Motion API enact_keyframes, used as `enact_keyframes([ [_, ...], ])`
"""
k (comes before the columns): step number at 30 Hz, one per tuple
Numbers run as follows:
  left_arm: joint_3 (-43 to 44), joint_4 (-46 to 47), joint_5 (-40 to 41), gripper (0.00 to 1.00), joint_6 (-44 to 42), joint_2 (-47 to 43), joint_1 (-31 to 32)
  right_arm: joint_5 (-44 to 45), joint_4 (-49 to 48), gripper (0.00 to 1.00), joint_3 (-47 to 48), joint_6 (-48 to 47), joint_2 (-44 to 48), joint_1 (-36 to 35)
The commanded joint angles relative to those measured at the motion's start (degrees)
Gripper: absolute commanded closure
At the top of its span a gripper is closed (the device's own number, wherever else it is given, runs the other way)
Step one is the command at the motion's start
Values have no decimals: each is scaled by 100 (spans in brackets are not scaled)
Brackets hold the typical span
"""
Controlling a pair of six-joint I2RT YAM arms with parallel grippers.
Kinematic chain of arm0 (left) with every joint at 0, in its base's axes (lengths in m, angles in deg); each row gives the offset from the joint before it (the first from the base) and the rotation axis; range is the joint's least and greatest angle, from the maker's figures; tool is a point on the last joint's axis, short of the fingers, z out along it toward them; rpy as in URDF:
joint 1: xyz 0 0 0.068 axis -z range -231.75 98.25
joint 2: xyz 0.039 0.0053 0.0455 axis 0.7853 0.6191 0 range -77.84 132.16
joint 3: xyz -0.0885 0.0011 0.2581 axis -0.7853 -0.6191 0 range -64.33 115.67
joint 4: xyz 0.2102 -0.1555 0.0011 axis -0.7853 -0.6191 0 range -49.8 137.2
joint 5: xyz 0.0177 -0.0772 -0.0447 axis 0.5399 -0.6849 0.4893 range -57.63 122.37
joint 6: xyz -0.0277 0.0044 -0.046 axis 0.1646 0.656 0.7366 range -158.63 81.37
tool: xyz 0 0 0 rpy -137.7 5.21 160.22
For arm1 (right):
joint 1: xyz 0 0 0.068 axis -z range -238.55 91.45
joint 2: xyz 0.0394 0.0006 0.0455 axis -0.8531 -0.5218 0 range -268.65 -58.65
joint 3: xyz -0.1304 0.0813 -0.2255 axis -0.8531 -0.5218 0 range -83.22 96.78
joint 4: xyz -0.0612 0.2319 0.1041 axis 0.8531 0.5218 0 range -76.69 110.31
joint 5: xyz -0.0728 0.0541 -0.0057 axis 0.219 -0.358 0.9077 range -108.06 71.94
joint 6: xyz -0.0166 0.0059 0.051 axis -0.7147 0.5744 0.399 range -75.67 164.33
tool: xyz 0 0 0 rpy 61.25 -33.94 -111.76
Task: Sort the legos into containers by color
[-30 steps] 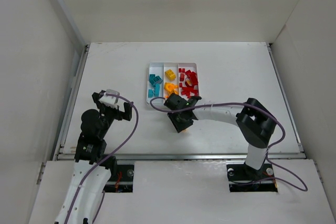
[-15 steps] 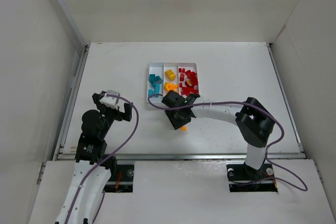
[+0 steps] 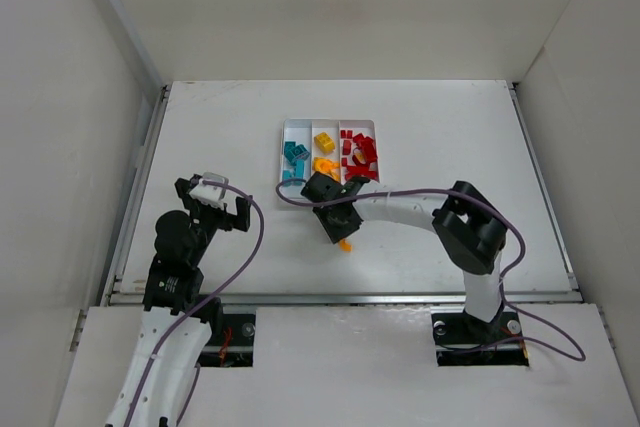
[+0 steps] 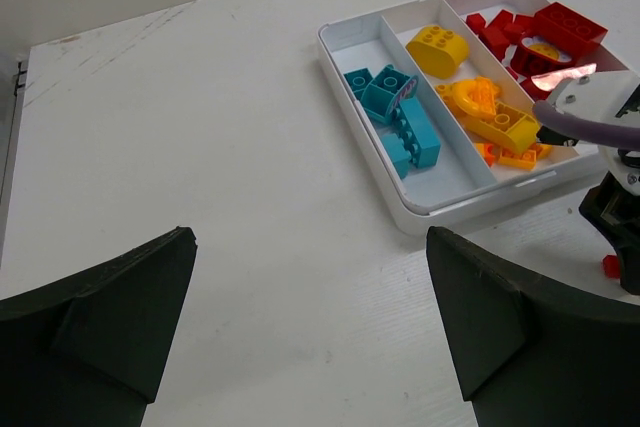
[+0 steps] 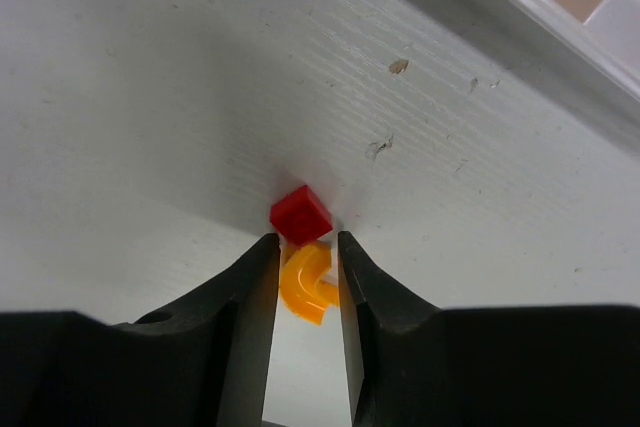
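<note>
Right claw (image 5: 307, 239) shifted left, pinching small orange curved plastic brick (image 5: 303, 285) on table (image 5: 150, 97).
Your left claw (image 4: 305, 247) gapes empty; white plastic tray (image 4: 480, 199) holds teal bricks (image 4: 400, 112) left, yellow-orange bricks (image 4: 440, 47) middle, red bricks (image 4: 560, 27) right.

The tray (image 4: 480, 199) is plain white, same as the table (image 4: 200, 167), and inside it's teal legos (image 4: 400, 112), then yellow and orange legos (image 4: 480, 102), then red legos (image 4: 545, 27). Out on the table there's a tiny red cube (image 5: 301, 214) and a curved orange piece (image 5: 305, 285), the right gripper (image 5: 306, 243) is matte black, and the cable (image 4: 600, 130) is purple
</note>
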Motion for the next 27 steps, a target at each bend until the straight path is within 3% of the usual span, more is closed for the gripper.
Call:
enact_keyframes([
  [1,-37,284,46,1,-33,-60,-8,291,158,65,283,-62,-79,-61],
  [17,-90,284,98,1,-33,-113,-8,90,-52,62,504,-273,-360,-61],
  [24,-90,284,98,1,-33,-113,-8,-24,-254,76,504,-326,-466,-61],
  [27,-142,336,151,1,-33,-113,-8,-24,-307,94,573,-326,-519,-61],
])
